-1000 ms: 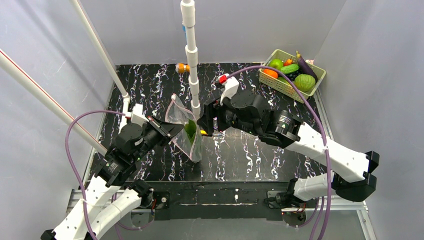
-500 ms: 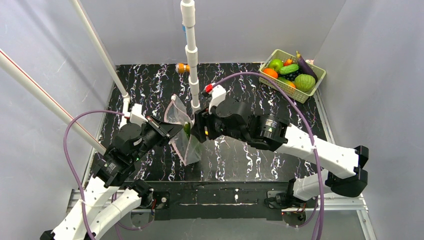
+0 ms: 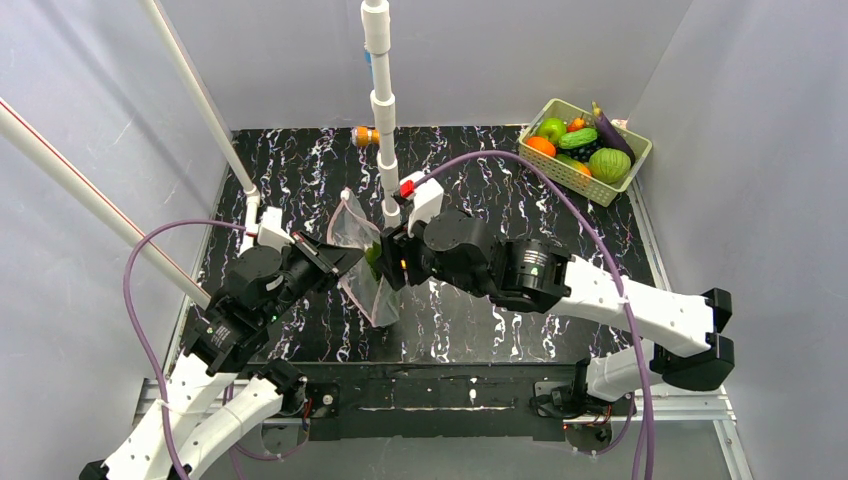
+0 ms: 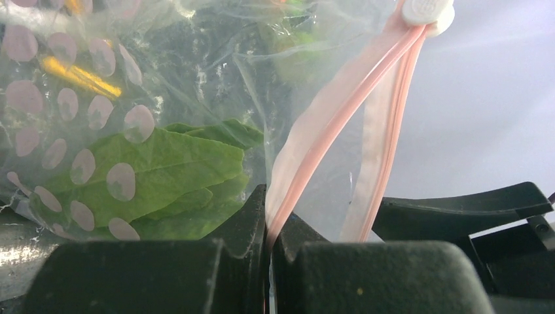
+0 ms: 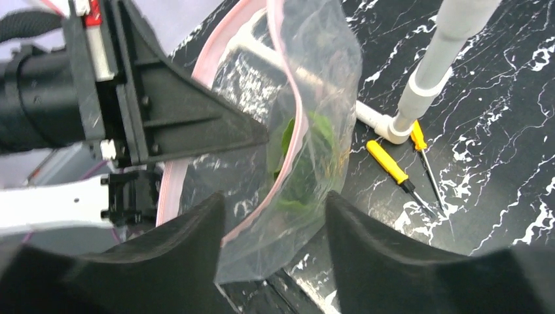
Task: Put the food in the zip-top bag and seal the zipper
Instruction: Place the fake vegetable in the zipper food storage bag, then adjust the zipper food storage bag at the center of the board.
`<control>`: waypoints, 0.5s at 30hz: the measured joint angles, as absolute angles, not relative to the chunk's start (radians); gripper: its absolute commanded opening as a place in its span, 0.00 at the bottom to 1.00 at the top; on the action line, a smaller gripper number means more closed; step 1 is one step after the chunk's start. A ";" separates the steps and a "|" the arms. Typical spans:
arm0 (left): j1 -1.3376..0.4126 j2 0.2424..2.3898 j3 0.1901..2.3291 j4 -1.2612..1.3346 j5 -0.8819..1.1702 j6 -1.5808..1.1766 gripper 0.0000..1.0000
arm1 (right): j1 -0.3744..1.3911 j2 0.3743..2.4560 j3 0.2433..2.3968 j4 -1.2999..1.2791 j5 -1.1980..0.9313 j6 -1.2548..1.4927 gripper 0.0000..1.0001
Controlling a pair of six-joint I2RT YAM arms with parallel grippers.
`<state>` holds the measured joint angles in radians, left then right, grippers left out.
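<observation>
The zip-top bag [image 3: 362, 280] hangs upright in mid-table, clear with mauve dots. My left gripper [image 3: 338, 262] is shut on its pink zipper [image 4: 340, 111] just below the white slider [image 4: 427, 10]; the strip is pinched between the jaws [image 4: 268, 219]. A long green leafy piece [image 4: 157, 176] lies inside the bag and also shows in the right wrist view [image 5: 301, 176]. My right gripper [image 5: 271, 216] is open, with its jaws on either side of the bag's pink-edged mouth [image 5: 298, 131], and holds nothing. The other food, a green melon [image 3: 609, 165], an orange ball [image 3: 541, 146] and an eggplant [image 3: 612, 132], sits far back right.
The pale green mesh basket [image 3: 570, 175] stands in the back right corner. A white pipe post [image 3: 383, 120] rises just behind the bag. Two yellow-handled screwdrivers [image 5: 391, 167] lie at its foot. Slanted white pipes [image 3: 200, 100] cross the left side.
My right arm has shifted slightly left beside the bag, and its open jaws still sit at the bag's mouth. My left gripper has kept its hold and not moved.
</observation>
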<state>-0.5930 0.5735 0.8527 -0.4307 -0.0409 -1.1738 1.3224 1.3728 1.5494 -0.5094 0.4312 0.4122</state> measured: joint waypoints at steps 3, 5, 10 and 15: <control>-0.593 0.574 0.859 -0.444 -0.047 -1.163 0.00 | 1.322 1.402 1.550 -0.491 0.481 0.404 0.33; -0.593 0.576 0.873 -0.463 -0.051 -1.157 0.00 | 1.322 1.423 1.548 -0.490 0.501 0.395 0.19; -0.593 0.557 0.892 -0.482 -0.052 -1.158 0.00 | 1.323 1.449 1.563 -0.515 0.507 0.380 0.01; -0.593 0.531 0.894 -0.486 -0.033 -1.187 0.00 | 1.345 1.466 1.659 -0.617 0.522 0.365 0.01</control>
